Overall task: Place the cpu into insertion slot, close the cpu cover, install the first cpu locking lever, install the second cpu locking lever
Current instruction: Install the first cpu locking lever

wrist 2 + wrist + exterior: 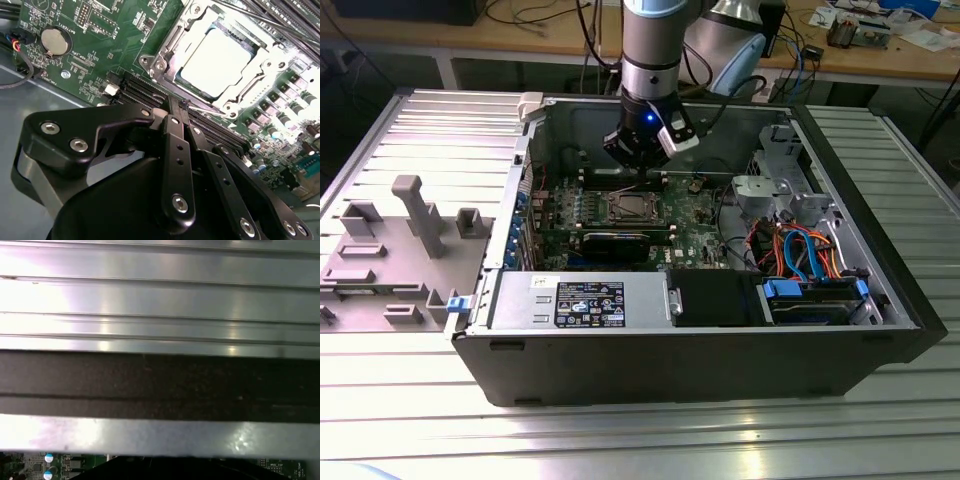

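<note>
We see the cpu (217, 60) seated in the insertion slot (176, 76) with the cpu cover (227, 107) closed, and our gripper (184, 106), fingers pressed together, reaches the thin locking lever (200, 111).

arm (648, 40) — grey, silver tube | hand (176, 111) — black, silver screws

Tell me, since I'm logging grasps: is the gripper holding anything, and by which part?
Nothing. The gripper is shut and empty, its tips beside the cpu cover over the seated cpu.
</note>
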Robot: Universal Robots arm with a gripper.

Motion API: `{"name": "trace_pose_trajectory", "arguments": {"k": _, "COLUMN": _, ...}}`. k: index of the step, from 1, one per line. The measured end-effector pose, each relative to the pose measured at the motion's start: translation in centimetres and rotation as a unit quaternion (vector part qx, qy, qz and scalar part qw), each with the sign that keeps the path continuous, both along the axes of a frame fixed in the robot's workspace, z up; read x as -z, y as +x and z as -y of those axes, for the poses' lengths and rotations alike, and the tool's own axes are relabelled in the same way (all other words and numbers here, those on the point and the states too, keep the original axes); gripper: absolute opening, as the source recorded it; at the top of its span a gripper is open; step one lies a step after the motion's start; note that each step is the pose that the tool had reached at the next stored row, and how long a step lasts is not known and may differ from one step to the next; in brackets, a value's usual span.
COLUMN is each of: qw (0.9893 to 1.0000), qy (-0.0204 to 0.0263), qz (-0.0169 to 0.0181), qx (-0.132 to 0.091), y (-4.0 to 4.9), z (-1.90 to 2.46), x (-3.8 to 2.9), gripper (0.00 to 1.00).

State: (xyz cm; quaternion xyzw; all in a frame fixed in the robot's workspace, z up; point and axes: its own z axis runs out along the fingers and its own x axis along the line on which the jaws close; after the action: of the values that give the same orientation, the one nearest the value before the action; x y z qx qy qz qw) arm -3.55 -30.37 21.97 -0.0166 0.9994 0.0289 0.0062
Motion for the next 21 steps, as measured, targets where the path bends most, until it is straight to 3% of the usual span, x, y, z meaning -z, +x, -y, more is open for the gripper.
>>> {"name": "trace_pose_trajectory", "arguments": {"k": 16, "qw": 1.0, "qy": 0.0, "qz": -0.0008, "qx": 0.0, "y": 0.22, "z": 0.0, "x": 1.48, "gripper": 0.11}}
{"name": "trace_pose_trajectory", "arguments": {"k": 21, "qw": 1.0, "qy": 0.0, "qz": -0.0011, "qx": 0.0, "y": 0.25, "z": 0.0, "x": 1.37, "gripper": 0.11}}
